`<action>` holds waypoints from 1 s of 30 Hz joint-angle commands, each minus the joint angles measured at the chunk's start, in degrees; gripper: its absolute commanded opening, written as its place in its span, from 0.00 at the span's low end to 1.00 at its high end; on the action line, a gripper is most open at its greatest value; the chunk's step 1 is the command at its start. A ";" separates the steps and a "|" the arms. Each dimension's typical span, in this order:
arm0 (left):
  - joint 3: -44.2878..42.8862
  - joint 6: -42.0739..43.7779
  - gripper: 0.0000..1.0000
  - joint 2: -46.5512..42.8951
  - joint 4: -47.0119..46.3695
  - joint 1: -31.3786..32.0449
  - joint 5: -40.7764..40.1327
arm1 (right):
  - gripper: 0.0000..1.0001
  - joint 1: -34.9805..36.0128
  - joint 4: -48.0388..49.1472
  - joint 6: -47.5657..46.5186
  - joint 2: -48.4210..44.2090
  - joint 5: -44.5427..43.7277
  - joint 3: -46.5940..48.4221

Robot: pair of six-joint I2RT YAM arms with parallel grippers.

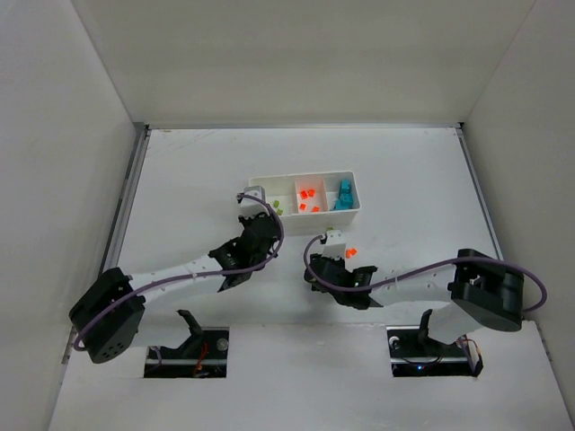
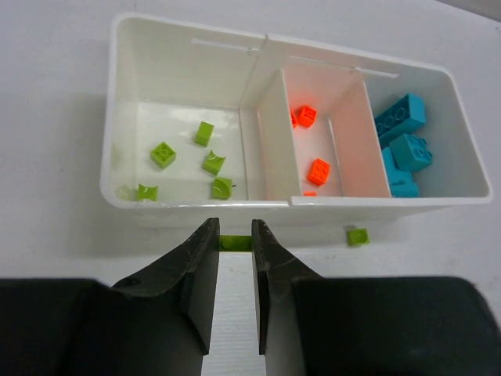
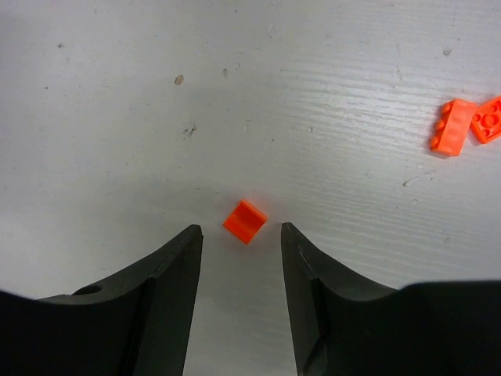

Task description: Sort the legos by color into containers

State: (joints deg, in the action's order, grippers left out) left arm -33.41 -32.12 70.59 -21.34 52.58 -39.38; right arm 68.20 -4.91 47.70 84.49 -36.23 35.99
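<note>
While the white table (image 1: 180,180) is carrying everything, the white three-compartment tray (image 2: 188,210) is sitting toward its far side. The left gripper (image 2: 233,233) is pointing at the tray's near wall from just in front of it, its jaws pinching shut on a lime green brick (image 2: 235,243). The right gripper (image 3: 240,232) is pointing down at bare table, its jaws standing apart on either side of an orange-red brick (image 3: 245,222) without touching it. Teal bricks (image 2: 401,133) are lying piled in the right compartment, smaller orange-red pieces (image 2: 318,170) are lying in the middle one, and five lime green pieces (image 2: 163,154) are lying scattered in the left one. A loose green brick (image 2: 358,236) is lying on the table just outside the near wall, and two more orange-red bricks (image 3: 452,125) are lying side by side, well apart from the right gripper.
</note>
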 commanded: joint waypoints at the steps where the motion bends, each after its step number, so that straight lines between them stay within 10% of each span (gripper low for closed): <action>1: -2.89 0.74 0.15 -0.89 1.13 -3.13 2.89 | 0.49 -1.27 -0.54 -2.08 1.03 1.42 2.33; 30: -7.90 -0.58 0.16 4.91 0.69 -11.84 9.14 | 0.26 -4.35 -5.02 -5.34 -3.26 0.55 3.12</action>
State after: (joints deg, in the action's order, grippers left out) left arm -38.44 -32.18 75.05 -19.44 41.36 -30.94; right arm 64.12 -8.82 41.69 85.69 -33.80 39.13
